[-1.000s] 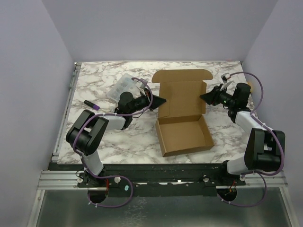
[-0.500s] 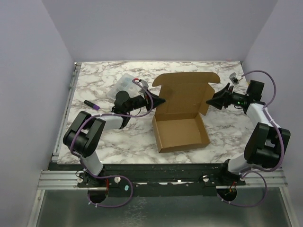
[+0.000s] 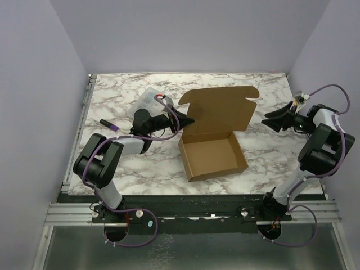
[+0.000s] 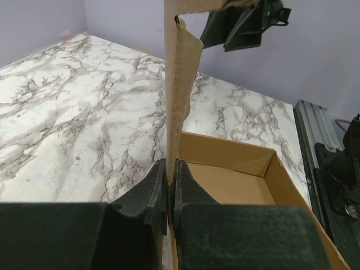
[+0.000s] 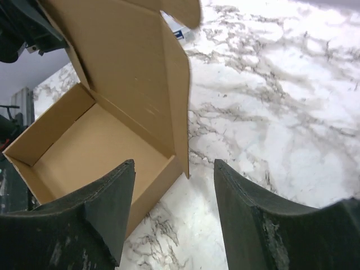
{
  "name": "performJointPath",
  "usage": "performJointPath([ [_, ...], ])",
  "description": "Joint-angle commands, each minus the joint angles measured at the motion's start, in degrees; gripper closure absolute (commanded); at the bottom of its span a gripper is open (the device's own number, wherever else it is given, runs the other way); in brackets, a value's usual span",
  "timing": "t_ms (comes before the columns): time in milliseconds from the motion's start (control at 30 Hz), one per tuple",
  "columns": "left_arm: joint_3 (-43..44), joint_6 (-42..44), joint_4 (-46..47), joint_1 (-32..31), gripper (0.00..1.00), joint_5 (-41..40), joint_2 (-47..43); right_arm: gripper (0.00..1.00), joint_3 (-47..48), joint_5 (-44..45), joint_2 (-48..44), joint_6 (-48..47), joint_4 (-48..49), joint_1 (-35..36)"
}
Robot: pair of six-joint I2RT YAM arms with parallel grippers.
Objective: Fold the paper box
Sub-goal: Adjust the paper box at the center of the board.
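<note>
Plastic case [image 3: 145, 99], purple pen [image 3: 108, 125] — left of box [image 3: 212, 157]

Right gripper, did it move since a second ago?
Yes. The right gripper has slid rightward, away from the raised lid of the paper box and nearer the right edge of the table. Its jaws are open and hold nothing.
</note>
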Motion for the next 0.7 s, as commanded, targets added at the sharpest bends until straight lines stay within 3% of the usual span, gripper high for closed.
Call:
performJointPath([
  [0, -1.7, 1.8, 2.7, 0.7, 1.0, 2.5, -2.3, 0.37, 2.4, -6.7, 6.2, -13.6, -14.7, -0.2],
  [100, -2.6, 2.2, 3.2, 0.7, 1.0, 2.5, -3.4, 0.35, 3.6, -5.1, 6.8, -11.2, -12.4, -0.2],
  [200, -2.9, 2.3, 3.2, 0.7, 1.0, 2.4, -4.3, 0.35, 1.7, 0.9, 4.4, 10.8, 6.7, -0.2],
  [267, -3.1, 2.1, 3.3, 0.7, 1.0, 2.3, -4.7, 0.02, -4.2, 8.6, -1.6, 32.5, 28.6, -0.2],
  [333, -3.2, 2.0, 3.3, 0.7, 1.0, 2.4, -5.2, 0.0, -9.2, 12.7, -5.7, 43.5, 42.4, -0.2],
  [467, -3.5, 2.3, 3.7, 0.7, 1.0, 3.1, -5.7, 0.0, -13.3, 10.0, -5.8, 48.0, 54.4, -0.1],
  [533, -3.6, 2.6, 3.8, 0.7, 1.0, 3.3, -6.0, 0.0, -14.1, 12.9, -3.8, 54.8, 63.0, 0.0],
  [667, -4.0, 2.6, 4.0, 0.6, 1.0, 3.8, -6.4, 0.0, -11.1, 18.2, -0.1, 58.1, 68.3, 2.0],
])
